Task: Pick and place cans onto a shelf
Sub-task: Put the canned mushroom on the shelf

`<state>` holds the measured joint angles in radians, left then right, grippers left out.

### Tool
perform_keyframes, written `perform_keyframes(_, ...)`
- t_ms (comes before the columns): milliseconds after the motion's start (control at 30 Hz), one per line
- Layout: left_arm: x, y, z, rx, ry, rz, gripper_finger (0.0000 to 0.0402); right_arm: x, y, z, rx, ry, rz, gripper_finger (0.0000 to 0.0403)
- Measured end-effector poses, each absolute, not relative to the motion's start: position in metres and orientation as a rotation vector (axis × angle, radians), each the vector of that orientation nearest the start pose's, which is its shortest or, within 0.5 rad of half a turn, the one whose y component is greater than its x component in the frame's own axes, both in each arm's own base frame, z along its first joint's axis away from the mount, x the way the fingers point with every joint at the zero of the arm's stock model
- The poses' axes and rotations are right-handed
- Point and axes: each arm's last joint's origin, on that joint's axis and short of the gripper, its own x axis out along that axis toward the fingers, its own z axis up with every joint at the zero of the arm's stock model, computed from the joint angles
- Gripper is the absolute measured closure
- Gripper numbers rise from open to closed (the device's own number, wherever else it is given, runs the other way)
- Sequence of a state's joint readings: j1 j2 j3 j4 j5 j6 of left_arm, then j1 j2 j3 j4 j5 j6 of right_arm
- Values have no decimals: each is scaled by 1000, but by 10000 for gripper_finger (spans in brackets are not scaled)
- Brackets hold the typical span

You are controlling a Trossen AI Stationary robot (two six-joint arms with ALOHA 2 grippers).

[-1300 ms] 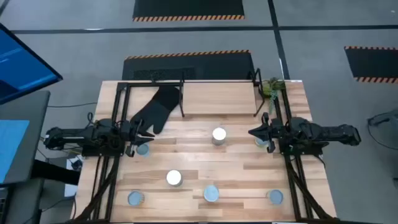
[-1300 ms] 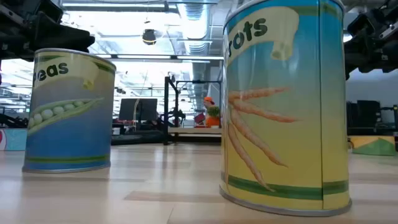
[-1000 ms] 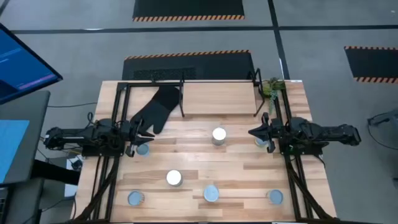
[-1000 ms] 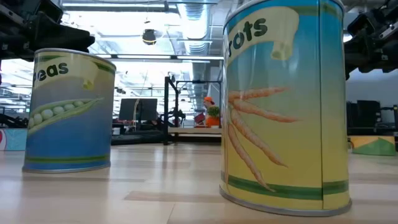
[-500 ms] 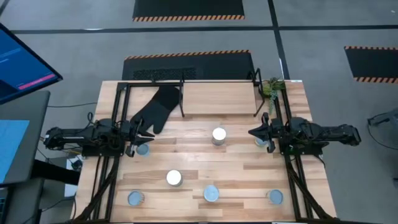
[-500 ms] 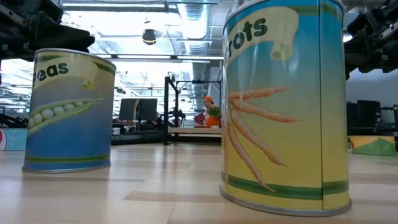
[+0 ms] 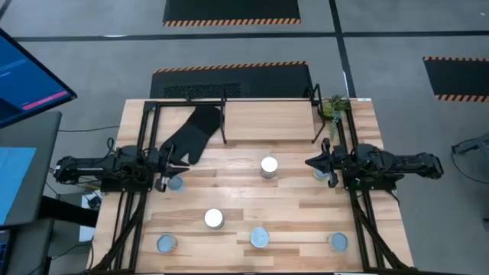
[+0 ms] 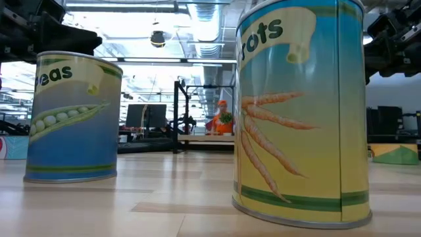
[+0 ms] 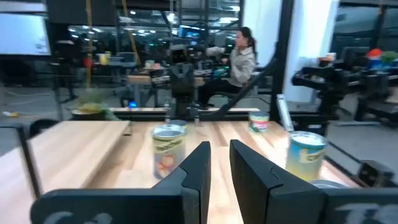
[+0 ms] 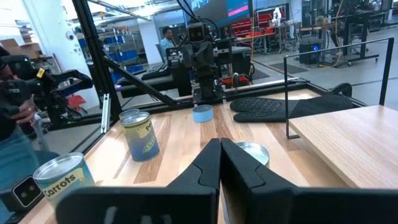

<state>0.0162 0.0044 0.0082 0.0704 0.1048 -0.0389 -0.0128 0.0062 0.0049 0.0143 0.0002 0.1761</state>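
Cans [image 7: 269, 166] stand scattered across the tabletop [image 7: 252, 198], none on the shelf [image 7: 267, 121] at its far edge; nothing has moved over the last second. Left gripper [image 7: 180, 166] waits at the left edge with fingers slightly parted, right gripper [image 7: 311, 163] at the right edge pressed together, both empty, so no pick has begun.

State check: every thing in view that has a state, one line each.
cans: seven, all upright on the tabletop, none on the shelf, none held.
shelf: standing, no cans on its board.
oven mitt: lying flat by the shelf's left end.
left gripper: fingers slightly apart, holding nothing, over the table's left side.
right gripper: shut, holding nothing, over the table's right side.
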Motion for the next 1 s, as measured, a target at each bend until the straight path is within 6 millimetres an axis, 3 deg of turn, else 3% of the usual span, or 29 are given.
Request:
perform_keyframes(333,97,-1,172,-247,-56,-87,352,98,-1,166,176,-16,-13,369)
perform_keyframes(567,97,3,171,-339,-63,50,352,98,-2,169,159,-47,-13,369)
perform_keyframes(1000,98,9,169,-458,-95,259,352,93,-2,194,614,-310,55,369)
